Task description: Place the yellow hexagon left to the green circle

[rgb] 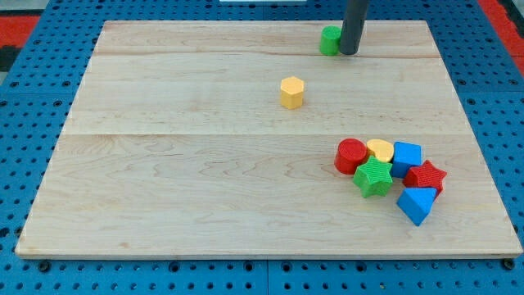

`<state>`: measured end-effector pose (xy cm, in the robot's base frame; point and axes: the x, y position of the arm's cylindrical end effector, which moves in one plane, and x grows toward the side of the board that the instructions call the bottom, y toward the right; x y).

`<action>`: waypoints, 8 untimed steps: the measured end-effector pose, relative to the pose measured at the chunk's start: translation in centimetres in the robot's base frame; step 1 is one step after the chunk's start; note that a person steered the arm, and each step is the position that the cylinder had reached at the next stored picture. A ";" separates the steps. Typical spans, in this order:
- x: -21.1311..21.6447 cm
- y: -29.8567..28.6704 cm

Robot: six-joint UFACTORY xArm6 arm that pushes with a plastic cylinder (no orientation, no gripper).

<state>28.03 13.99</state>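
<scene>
The yellow hexagon point(291, 92) stands alone on the wooden board, a little above the middle. The green circle point(329, 40) sits near the view's top edge of the board, up and to the right of the hexagon. My tip point(349, 52) is at the green circle's right side, touching or nearly touching it, and the dark rod hides part of that block's right edge. The tip is well apart from the yellow hexagon.
A tight cluster lies at the lower right: a red circle point(351, 156), a yellow block point(380, 149), a blue cube point(406, 156), a green star point(373, 177), a red star point(426, 176) and a blue triangle point(416, 203). The board point(164, 164) rests on a blue pegboard.
</scene>
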 end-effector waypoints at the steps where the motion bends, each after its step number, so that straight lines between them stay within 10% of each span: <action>1: 6.5 1.7; 3: 11.6 -3.0; 8: 5.4 -15.0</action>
<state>33.47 -1.02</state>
